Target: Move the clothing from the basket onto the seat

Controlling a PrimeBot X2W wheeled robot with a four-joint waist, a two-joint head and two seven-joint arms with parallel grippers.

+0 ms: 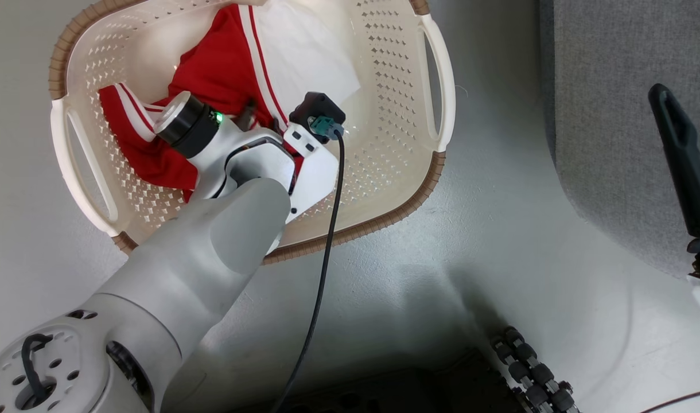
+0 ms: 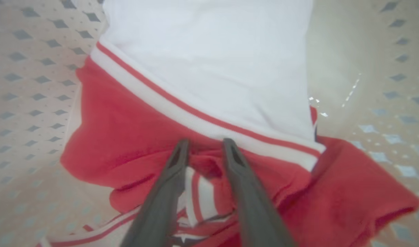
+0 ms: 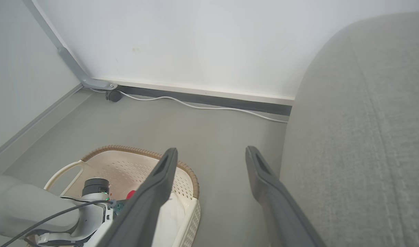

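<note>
The cream basket (image 1: 384, 86) with its brown rim stands on the grey floor, and red clothing (image 1: 212, 69) with white stripes lies bunched inside. My left arm reaches down into the basket, and its fingertips show past the wrist in the head view. In the left wrist view my left gripper (image 2: 206, 151) is closing on a fold of the red clothing (image 2: 120, 137), just below a white panel (image 2: 213, 61). My right gripper (image 3: 211, 154) hangs open and empty beside the grey seat (image 3: 360, 137), above the floor. The seat (image 1: 614, 115) fills the head view's upper right, with a right finger (image 1: 680, 160) over it.
A white cable (image 3: 195, 106) runs along the skirting of the wall behind the basket (image 3: 127, 149). A grey rail (image 3: 68, 58) slants down the left wall. My base's rollers (image 1: 528, 367) show at the bottom. Bare floor lies between basket and seat.
</note>
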